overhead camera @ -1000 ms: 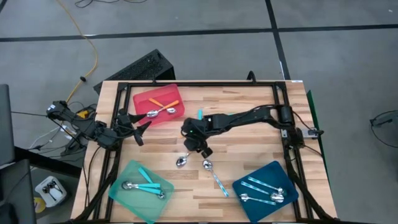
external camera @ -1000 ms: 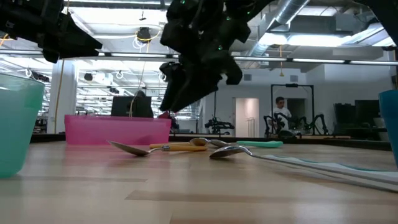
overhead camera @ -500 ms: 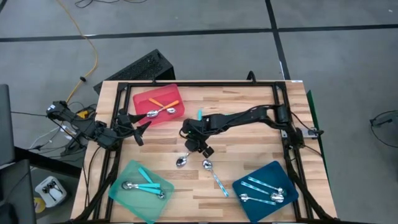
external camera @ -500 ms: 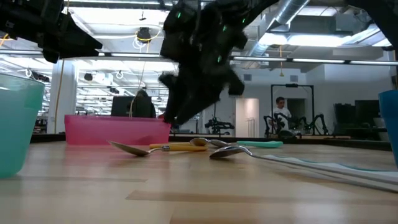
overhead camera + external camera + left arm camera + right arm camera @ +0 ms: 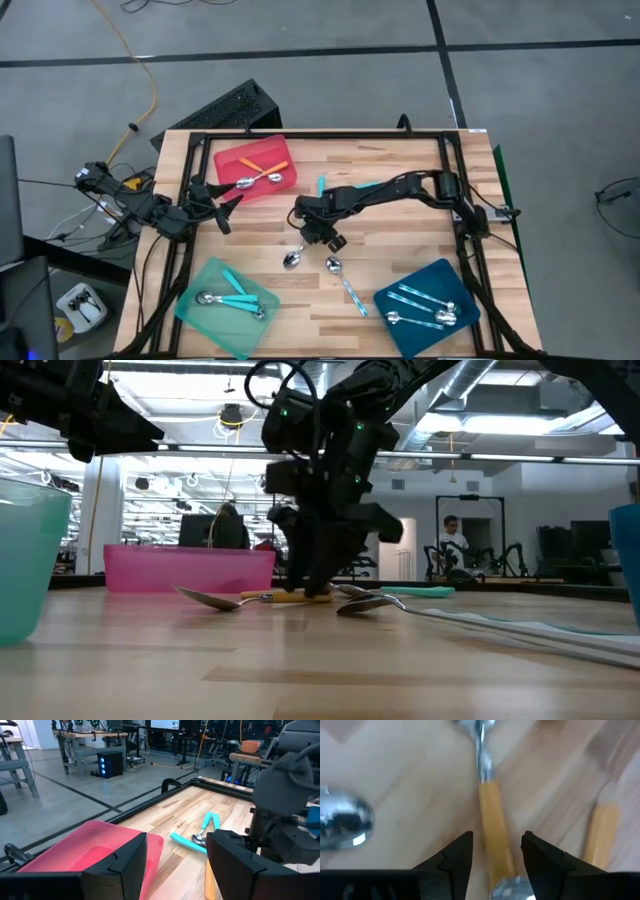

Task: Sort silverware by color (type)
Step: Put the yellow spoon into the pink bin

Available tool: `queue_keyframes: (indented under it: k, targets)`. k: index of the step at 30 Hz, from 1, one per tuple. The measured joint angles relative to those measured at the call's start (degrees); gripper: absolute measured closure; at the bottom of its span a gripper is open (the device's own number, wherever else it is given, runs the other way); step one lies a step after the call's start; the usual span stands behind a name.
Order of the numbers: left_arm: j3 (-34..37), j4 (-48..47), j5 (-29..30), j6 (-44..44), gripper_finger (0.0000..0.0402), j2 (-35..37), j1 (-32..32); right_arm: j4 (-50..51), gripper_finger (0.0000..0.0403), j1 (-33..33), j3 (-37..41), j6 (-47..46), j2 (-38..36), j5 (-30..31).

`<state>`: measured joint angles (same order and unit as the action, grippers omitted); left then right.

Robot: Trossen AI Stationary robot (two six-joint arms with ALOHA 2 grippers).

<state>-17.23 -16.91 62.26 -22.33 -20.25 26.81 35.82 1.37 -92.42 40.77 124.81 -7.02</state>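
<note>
Orange-handled spoon [image 5: 491,827] sits between the right gripper's [image 5: 495,857] spread fingers, flat on the wood, not clamped.

High view: right gripper [image 5: 322,228] is down at mid-table. Spoon bowl [image 5: 291,260] shows just in front of it; patterned-handle spoon [image 5: 343,280] lies just beside that. Turquoise handles [image 5: 321,185] poke out behind the gripper. Red tray [image 5: 228,160] with two orange spoons [image 5: 259,176] sits behind-left of it, next to the left gripper [image 5: 232,208], which hovers by the tray's near corner with fingers apart, holding nothing. Green tray [image 5: 200,290] holds turquoise spoons [image 5: 232,297]; blue tray [image 5: 472,300] holds patterned spoons [image 5: 420,306].

Low view: right gripper [image 5: 312,585] fingertips reach the tabletop, straddling the orange handle [image 5: 285,597]. Height off the table is readable only here. Pink tray wall [image 5: 190,570] behind; a person [image 5: 452,540] far back in the room.

Left wrist view: left fingers [image 5: 125,855] apart, red tray [image 5: 85,845] just ahead, three turquoise handles beyond it, right arm [image 5: 285,795] alongside them.

Right wrist view: only view showing the gap clearly. A second orange handle [image 5: 600,832] lies outside one finger; a spoon bowl [image 5: 342,822] lies outside the other.
</note>
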Motion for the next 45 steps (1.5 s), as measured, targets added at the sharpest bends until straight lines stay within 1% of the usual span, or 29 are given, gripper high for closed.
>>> queue_keyframes:
  k: [6, 14, 23, 26, 34, 39, 45]
  targets:
    - [0.0, -0.5, 0.0, -0.7, 0.0212, 0.0, 0.0, 4.7, 0.0211, 0.4, 0.0, -0.2, 0.1, 3.7]
    - [0.0, -0.5, 0.0, -0.8, 0.0212, 0.0, 0.0, 5.8, 0.0218, 0.6, 0.0, -1.6, 0.1, 5.1]
    - [0.0, -0.4, 0.0, -0.8, 0.0212, 0.0, 0.0, 10.1, 0.0248, 1.0, 0.0, -2.4, 0.1, 6.1]
    - [0.0, -0.4, 0.0, -0.9, 0.0212, 0.0, 0.0, 10.5, 0.0258, 1.0, 0.0, -3.6, 0.0, 7.4]
    - [0.0, -0.4, 0.0, -0.9, 0.0212, 0.0, 0.0, 10.7, 0.0284, 0.9, 0.0, -6.7, 0.1, 8.4]
    - [0.0, -0.4, 0.0, -1.0, 0.0212, 0.0, 0.0, 10.7, 0.0317, -0.1, -0.1, -7.9, -0.3, 9.6]
    - [0.0, -0.4, 0.0, -1.0, 0.0212, 0.0, 0.0, 11.6, 0.0352, -0.7, -0.1, -10.0, -0.7, 9.5]
